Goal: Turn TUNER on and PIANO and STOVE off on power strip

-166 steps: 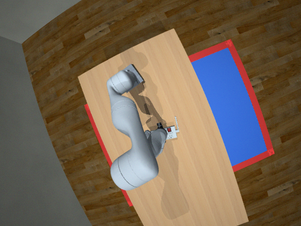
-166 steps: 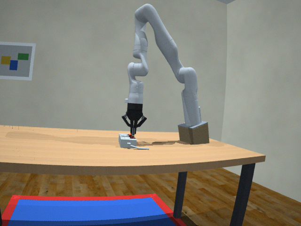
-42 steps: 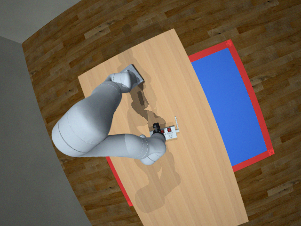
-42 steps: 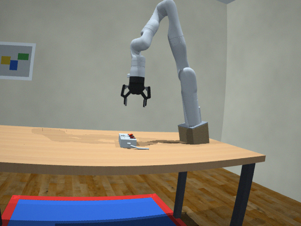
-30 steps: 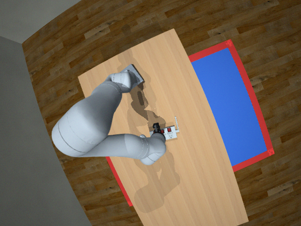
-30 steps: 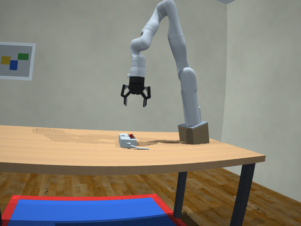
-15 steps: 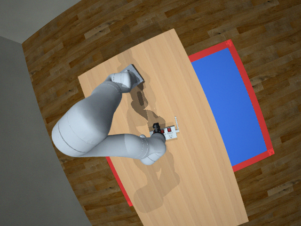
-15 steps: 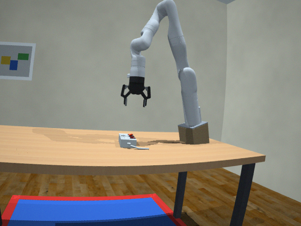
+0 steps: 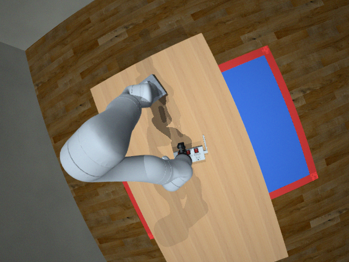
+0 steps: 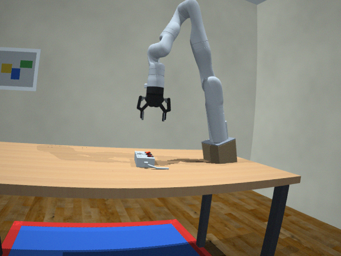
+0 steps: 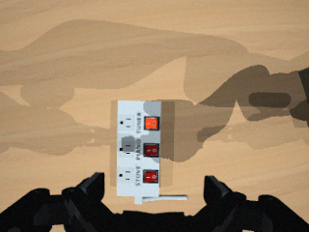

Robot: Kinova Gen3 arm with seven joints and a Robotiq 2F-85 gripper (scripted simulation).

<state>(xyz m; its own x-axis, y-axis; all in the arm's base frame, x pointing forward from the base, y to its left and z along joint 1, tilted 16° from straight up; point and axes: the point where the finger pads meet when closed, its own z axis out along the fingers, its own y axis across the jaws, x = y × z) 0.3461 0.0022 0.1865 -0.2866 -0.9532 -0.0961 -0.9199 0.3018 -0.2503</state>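
A white power strip lies flat on the wooden table, right way up, with a short grey cable stub at its near end. It also shows in the side view and in the top view. It carries three red rocker switches in a row. The far one, by the TUNER label, glows brighter red. The middle one, by PIANO, and the near one, by STOVE, are darker. My gripper hangs open and empty well above the strip.
The arm's base block stands on the table behind and to the right of the strip. A blue mat with a red border lies on the floor beside the table.
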